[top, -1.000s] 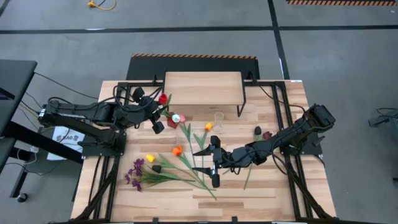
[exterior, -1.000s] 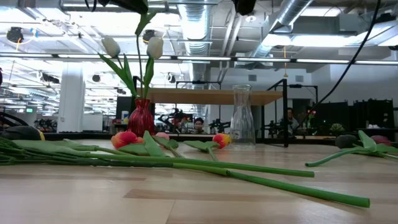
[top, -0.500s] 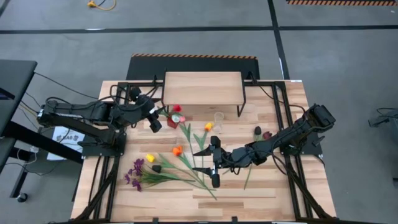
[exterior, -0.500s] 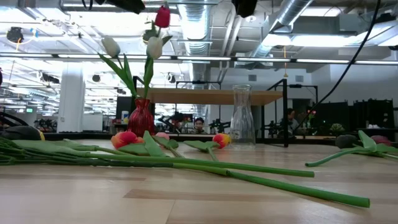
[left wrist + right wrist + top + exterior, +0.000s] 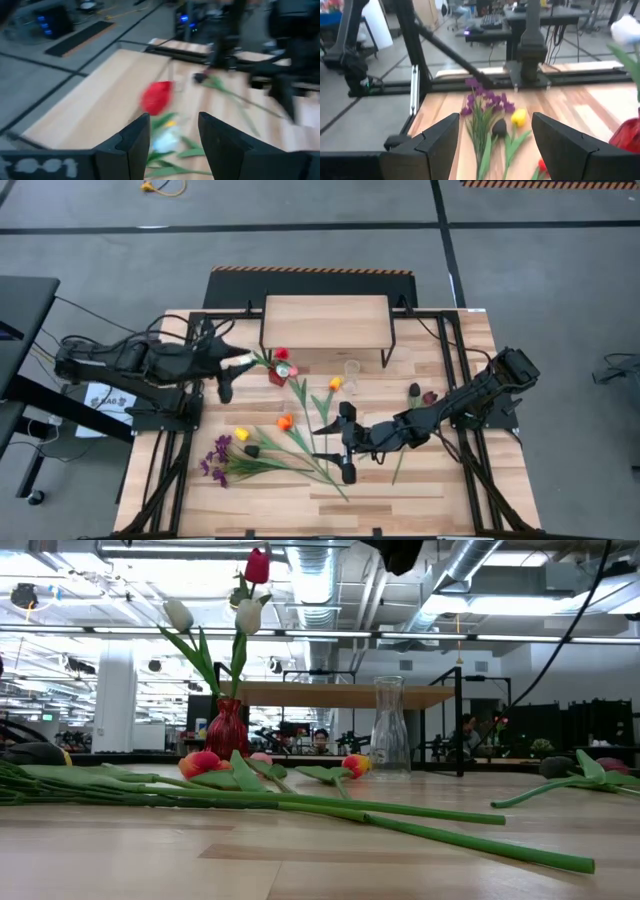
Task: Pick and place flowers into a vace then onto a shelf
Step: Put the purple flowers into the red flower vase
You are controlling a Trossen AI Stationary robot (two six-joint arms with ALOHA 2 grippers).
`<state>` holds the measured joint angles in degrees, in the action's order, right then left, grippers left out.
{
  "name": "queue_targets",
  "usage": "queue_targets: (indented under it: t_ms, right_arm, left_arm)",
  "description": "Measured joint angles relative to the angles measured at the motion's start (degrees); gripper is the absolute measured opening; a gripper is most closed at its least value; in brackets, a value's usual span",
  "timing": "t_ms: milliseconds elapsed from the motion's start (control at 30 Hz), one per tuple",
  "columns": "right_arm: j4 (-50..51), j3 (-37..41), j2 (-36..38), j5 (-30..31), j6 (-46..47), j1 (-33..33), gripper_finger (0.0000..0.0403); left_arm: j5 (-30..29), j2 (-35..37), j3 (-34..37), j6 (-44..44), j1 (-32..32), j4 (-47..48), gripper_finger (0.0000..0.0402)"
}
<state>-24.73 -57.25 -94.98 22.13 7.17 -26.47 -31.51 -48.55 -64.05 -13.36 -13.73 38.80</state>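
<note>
Left claw (image 5: 229,376) sits open and empty, fingers (image 5: 129,142) spread, over the tabletop (image 5: 440,490) at its left side, just left of the red vase (image 5: 277,376). Red vase stands in front of the shelf's left end and holds three tulips: two white ones and a red tulip (image 5: 257,566) standing tallest. Loose flowers lie flat on the boards: purple sprigs (image 5: 216,460), a yellow tulip (image 5: 241,434) and a dark tulip (image 5: 251,451) toward the near left, an orange tulip (image 5: 285,422) with long green stems fanning toward the centre. Shelf (image 5: 326,321) stands at the back middle, bare on top. Clear glass vase (image 5: 351,370) stands upright in front of the shelf, holding nothing, with another orange tulip (image 5: 335,383) lying beside it. Right claw (image 5: 344,444) hangs open, fingers (image 5: 432,145) wide apart, nothing between them, well above the stems near the tabletop's centre. Two dark-headed tulips (image 5: 421,393) lie farther right, near the right arm.
</note>
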Motion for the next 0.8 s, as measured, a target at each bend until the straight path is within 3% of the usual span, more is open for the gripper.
queue_targets:
  t_ms: [233,500,633,800]
  right_arm:
    - [5.44,0.0,0.0,1.22,9.74,-0.51,0.0246]
    - [13.81,1.09,0.0,24.86,26.37,-4.48,0.0246]
    - [23.29,1.11,0.0,26.83,37.48,-5.88,0.0246]
    - [28.46,1.07,-1.21,26.1,47.19,-5.72,0.0246]
  left_arm:
    - [-9.76,-0.25,1.56,-0.83,-17.23,-6.79,0.0158]
    - [-32.51,-0.2,9.61,-4.58,-36.16,-12.89,0.0158]
    - [-35.88,-0.19,14.34,-9.83,-41.75,-16.0,0.0158]
    - [-35.82,-0.24,22.4,-6.09,-45.59,-31.55,0.0158]
